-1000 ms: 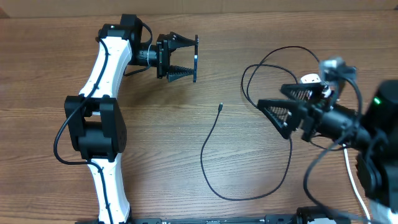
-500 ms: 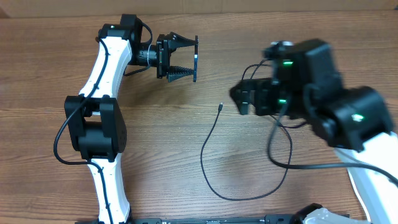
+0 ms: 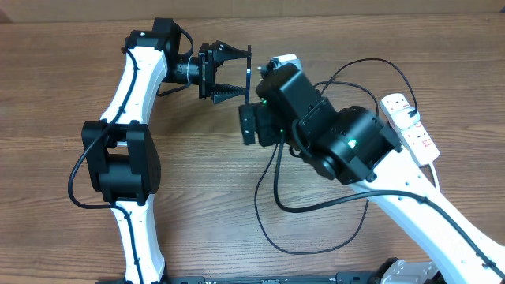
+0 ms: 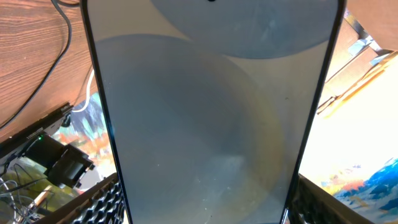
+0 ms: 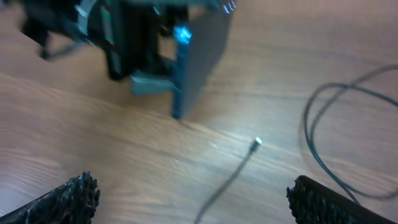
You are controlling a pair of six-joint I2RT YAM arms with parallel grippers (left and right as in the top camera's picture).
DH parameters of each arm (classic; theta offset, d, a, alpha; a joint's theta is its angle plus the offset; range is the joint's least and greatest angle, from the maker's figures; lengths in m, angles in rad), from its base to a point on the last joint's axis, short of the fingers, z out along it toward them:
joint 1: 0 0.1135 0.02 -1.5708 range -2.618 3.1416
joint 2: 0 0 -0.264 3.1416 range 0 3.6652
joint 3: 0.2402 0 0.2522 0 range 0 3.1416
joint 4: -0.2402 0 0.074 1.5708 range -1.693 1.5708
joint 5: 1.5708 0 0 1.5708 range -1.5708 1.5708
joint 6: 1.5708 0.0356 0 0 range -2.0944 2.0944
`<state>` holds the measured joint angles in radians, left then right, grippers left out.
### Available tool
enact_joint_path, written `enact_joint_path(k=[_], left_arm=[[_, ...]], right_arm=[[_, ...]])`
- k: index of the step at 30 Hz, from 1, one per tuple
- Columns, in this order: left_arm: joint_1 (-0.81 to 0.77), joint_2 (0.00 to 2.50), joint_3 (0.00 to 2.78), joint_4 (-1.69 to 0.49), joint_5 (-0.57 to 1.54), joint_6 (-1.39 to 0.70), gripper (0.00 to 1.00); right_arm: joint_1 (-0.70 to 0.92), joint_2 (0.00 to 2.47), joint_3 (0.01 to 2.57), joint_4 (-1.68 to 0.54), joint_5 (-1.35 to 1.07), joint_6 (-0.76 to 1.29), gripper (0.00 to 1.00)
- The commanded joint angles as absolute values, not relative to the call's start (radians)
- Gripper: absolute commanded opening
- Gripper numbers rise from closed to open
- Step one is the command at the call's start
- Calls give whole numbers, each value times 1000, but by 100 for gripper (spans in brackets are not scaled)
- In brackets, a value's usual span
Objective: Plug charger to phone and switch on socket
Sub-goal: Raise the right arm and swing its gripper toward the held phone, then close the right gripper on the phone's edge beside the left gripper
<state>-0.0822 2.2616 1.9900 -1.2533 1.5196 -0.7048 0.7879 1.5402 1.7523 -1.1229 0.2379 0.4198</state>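
My left gripper [image 3: 245, 74] is clamped across the phone [image 5: 200, 59], with one finger on each side, and it holds the phone standing on its edge instead of flat on the table [image 3: 63, 71]. I judge this is done so that the edges are free for a plug to reach; which edge has the port I cannot tell. If the lower corner touches the wood or hangs clear of it, I also cannot tell. My right gripper [image 5: 202, 202] hangs high over the table just beside the phone, its fingers spread wide and holding nothing. The small plug tip [image 5: 255, 144] of the charger [image 3: 268, 213] lies on the wood well below these fingers. I think the wide spread is to close around the phone. The socket [image 3: 418, 138] lies well apart, at the right side, and the black cable runs up to it.
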Motion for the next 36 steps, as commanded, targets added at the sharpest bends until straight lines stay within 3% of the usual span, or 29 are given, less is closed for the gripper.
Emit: enact_joint_path(k=[1, 6, 19, 36], left_arm=[[-72, 2270, 2020, -1254, 1581, -712, 71], [-72, 2270, 2020, -1260, 1581, -712, 71], [-72, 2270, 2020, -1260, 1581, -712, 72], [-72, 2270, 2020, -1259, 1579, -711, 72]], right_arm=[[793, 1528, 1782, -1062, 279, 492, 100], [791, 1530, 1781, -934, 271, 501, 99], [787, 1618, 1781, -915, 385, 555, 100], [788, 1755, 1781, -882, 496, 576, 76]])
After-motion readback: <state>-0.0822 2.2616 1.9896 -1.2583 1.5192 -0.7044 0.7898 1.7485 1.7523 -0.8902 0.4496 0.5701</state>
